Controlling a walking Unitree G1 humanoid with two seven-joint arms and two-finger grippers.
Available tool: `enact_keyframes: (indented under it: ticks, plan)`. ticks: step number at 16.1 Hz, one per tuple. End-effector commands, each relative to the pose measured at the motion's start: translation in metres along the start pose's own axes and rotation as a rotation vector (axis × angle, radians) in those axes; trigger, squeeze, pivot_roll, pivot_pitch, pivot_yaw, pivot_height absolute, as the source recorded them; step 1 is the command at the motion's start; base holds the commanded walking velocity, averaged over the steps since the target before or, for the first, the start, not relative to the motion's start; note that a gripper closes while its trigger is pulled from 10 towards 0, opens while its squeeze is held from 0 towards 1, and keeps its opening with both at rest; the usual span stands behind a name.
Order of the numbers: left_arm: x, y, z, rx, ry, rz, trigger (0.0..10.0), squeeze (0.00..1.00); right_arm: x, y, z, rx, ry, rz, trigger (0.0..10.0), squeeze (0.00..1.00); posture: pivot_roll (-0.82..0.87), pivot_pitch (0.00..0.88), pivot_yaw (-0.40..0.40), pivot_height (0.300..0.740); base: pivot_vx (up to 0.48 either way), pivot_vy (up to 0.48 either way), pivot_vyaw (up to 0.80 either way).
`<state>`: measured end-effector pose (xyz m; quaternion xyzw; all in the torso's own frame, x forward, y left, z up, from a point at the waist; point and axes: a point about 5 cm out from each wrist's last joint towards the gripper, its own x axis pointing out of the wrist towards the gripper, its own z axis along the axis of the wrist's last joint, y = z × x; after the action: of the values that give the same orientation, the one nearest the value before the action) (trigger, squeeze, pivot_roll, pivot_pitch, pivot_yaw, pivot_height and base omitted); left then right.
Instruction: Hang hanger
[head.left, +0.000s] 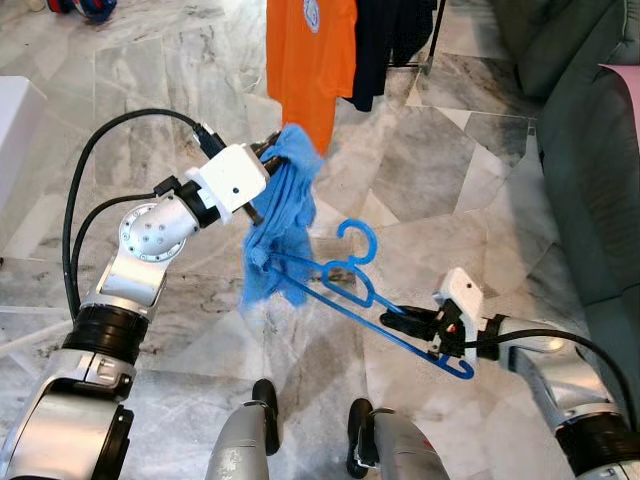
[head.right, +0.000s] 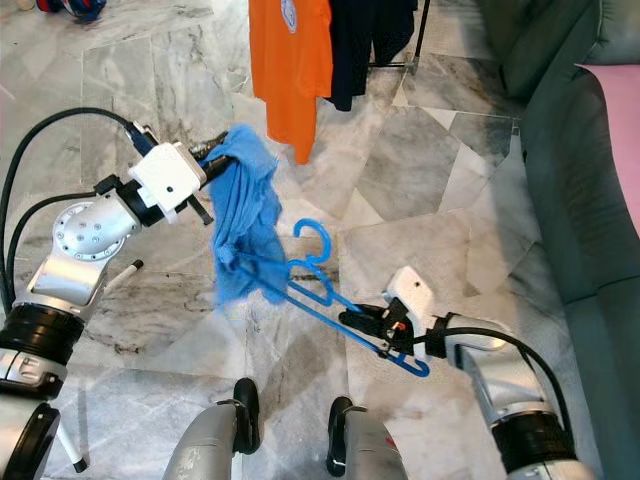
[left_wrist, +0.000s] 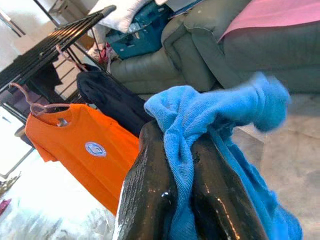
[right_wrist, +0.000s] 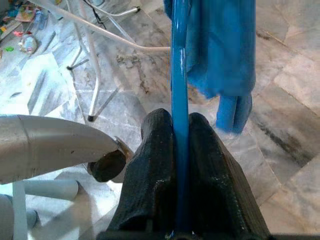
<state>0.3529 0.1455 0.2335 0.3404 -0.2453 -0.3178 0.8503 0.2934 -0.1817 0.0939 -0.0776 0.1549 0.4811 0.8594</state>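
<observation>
A blue plastic hanger (head.left: 352, 290) is held low over the floor, its hook (head.left: 362, 238) pointing up. My right gripper (head.left: 420, 322) is shut on the hanger's upper sloping arm near its right end. A blue cloth (head.left: 280, 220) hangs bunched over the hanger's left end. Up at the cloth's top, my left gripper (head.left: 272, 152) is shut on a fold of it (left_wrist: 186, 140). Beyond them an orange T-shirt (head.left: 310, 55) and a dark garment (head.left: 385, 40) hang from a black rack (left_wrist: 50, 47).
A grey-green sofa (head.left: 590, 150) with a pink cover (left_wrist: 270, 12) runs along the right. The floor is grey marble (head.left: 440, 180). A white frame's legs (right_wrist: 100, 65) stand near my left side. My own legs (head.left: 250, 440) show at the bottom.
</observation>
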Motion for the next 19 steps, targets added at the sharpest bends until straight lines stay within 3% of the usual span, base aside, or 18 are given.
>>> enact_keyframes:
  ticks: [1, 3, 11, 14, 19]
  plan:
    - [-0.004, 0.001, 0.003, 0.011, -0.013, -0.01, 10.0, 0.0, -0.001, -0.002, -0.005, 0.002, 0.0, -0.039, 10.0, 0.0, 0.08, 0.365, 0.019, 0.74, 0.0, 0.0, 0.0]
    - [-0.009, 0.0, -0.004, 0.019, 0.038, -0.004, 10.0, 0.0, -0.002, -0.013, -0.003, -0.026, 0.006, -0.143, 10.0, 0.0, 0.08, 0.363, 0.022, 0.74, 0.0, 0.0, 0.0]
    - [-0.01, 0.004, -0.009, 0.034, 0.097, 0.055, 10.0, 0.0, 0.004, -0.012, -0.008, -0.011, 0.01, -0.149, 10.0, 0.0, 0.08, 0.358, 0.015, 0.74, 0.0, 0.0, 0.0]
    - [-0.014, 0.004, -0.017, 0.027, 0.157, 0.081, 10.0, 0.0, -0.003, -0.037, 0.002, -0.01, -0.063, -0.404, 10.0, 0.0, 0.08, 0.361, 0.017, 0.74, 0.0, 0.0, 0.0]
    - [-0.006, -0.002, -0.004, -0.008, 0.071, 0.071, 10.0, 0.0, -0.015, -0.054, 0.004, 0.042, -0.119, -0.589, 10.0, 0.0, 0.07, 0.365, 0.019, 0.74, 0.0, 0.0, 0.0]
